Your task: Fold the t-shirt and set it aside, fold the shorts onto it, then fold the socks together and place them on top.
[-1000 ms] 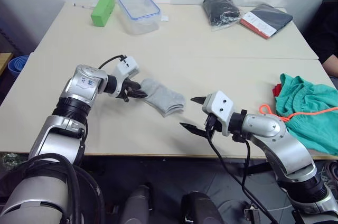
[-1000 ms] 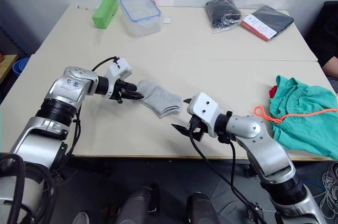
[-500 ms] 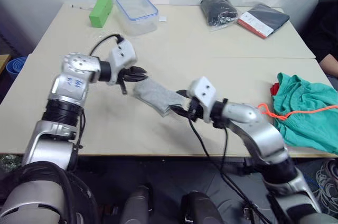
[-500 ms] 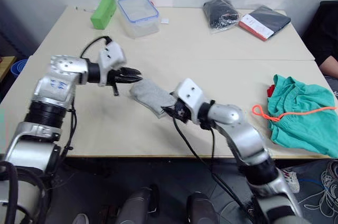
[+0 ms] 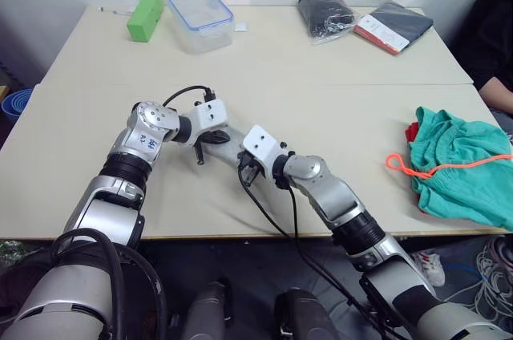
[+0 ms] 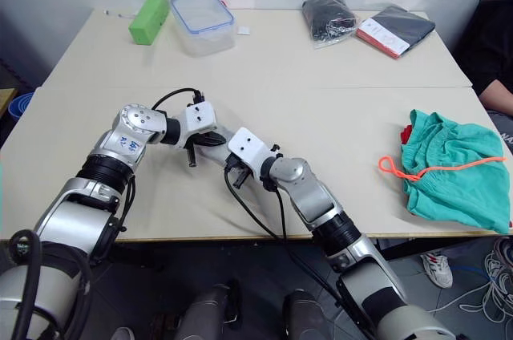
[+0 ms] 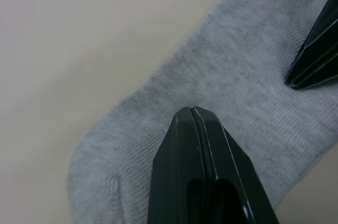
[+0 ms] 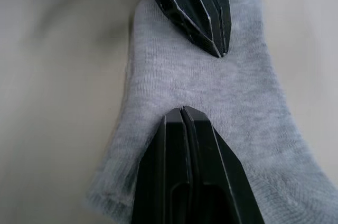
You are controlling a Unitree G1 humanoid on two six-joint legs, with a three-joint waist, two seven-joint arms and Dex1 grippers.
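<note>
The bench (image 5: 264,67) carries everything, and the socks (image 8: 200,102) serve as the landmark near its front middle. The shorts (image 5: 461,163), with their orange drawstring, lie well apart from the socks at the bench's right edge, with a sliver of the t-shirt (image 5: 412,133) showing from under them. The left end effector (image 8: 198,7) and right end effector (image 8: 185,123) meet over the socks, tips facing each other, each with fingers pressed together and resting on the grey knit, which lies flat on the bench.
</note>
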